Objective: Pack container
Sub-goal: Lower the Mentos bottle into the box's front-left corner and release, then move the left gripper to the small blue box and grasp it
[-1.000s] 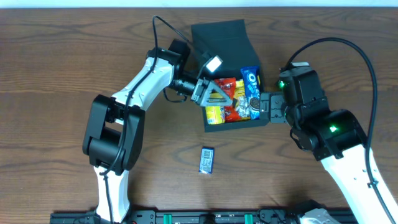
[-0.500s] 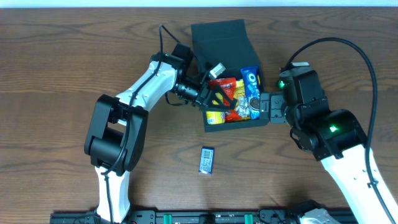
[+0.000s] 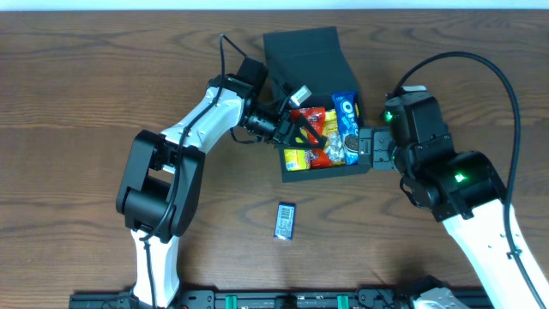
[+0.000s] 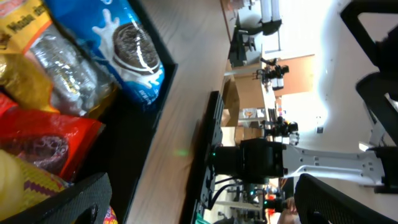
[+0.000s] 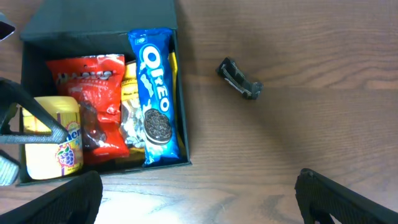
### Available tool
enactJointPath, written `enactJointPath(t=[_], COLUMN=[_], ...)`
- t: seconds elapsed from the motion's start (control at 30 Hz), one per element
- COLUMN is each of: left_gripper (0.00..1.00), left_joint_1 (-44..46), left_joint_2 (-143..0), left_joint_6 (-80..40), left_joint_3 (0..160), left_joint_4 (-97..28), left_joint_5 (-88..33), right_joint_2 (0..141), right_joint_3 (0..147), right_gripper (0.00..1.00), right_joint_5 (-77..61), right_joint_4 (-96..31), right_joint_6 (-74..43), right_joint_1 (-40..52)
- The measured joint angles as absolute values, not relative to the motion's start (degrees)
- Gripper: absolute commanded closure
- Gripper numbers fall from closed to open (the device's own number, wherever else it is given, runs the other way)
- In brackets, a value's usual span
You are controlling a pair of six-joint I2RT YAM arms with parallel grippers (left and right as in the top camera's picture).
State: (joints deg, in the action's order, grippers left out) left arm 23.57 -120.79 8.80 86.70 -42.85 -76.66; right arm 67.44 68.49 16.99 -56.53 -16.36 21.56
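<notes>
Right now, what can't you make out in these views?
- Overhead: left gripper covers part of the container's packets.
- Overhead: loose packet's label, too small.
- Right wrist: small dark object, too small to identify.
- Left wrist: most of the container, cut off by the frame.

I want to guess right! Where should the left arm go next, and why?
Probably lift the open left gripper up from the container and swing toward the small blue packet lying alone on the table; it looks like the only snack not yet packed.

Three cameras, one shared box [image 3: 300,53]
Overhead looks straight down; right wrist looks down from nearer; left wrist skims sideways, closest.
</notes>
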Motion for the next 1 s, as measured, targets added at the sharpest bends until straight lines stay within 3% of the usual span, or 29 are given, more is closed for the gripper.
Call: enactJointPath(t=[0.67,0.83,1.0], left_gripper=[0.05,0.05,0.05], left_joint_1=[23.57,23.44,23.46], left_joint_2=[-120.25,-114.41,-99.72], left_joint_6=[3.14,1.32,0.1], left_joint_3=[85.1,85.21,85.97], left_joint_4=[-40.45,-42.72,-53.19], left_joint_5=[-73.73,-65.06,-51.33], right_joint_2=[67.44,67.44,67.44], right_joint_3=[68.49,68.49,68.49], right_gripper=[0.01,0.01,0.01], right_joint_5=[17.85,18.5,18.9], right_joint_4=[-56.55,-56.51,-56.53], right_joint_6=[-16.36,-16.36,-16.36], right_joint_1=[21.56,21.56,21.56])
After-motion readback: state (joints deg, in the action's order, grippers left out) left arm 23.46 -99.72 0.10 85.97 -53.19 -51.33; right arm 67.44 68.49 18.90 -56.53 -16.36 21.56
